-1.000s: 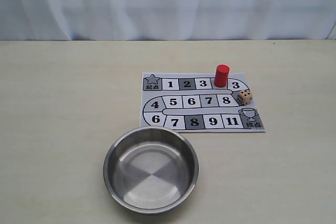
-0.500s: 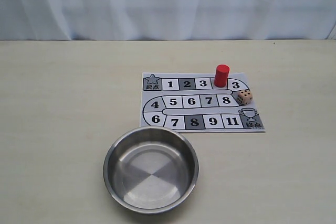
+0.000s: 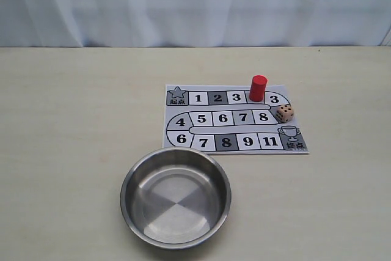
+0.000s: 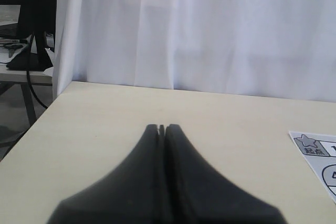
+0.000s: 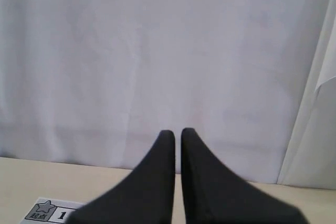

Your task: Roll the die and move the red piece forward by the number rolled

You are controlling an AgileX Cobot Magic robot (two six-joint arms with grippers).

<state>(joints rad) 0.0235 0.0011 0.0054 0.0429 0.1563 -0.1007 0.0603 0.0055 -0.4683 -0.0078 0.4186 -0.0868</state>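
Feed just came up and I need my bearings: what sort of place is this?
Likely a lab test bench: a bare table, a white curtain as backdrop, and a cluttered desk beyond it.

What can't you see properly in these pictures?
- Exterior view: the square under the red piece is hidden by the piece itself.
- Exterior view: the die is too small to count its top dots.
- Wrist views: the board is mostly cut off by the picture edges; the die and red piece are out of frame.
- Exterior view: neither arm shows.
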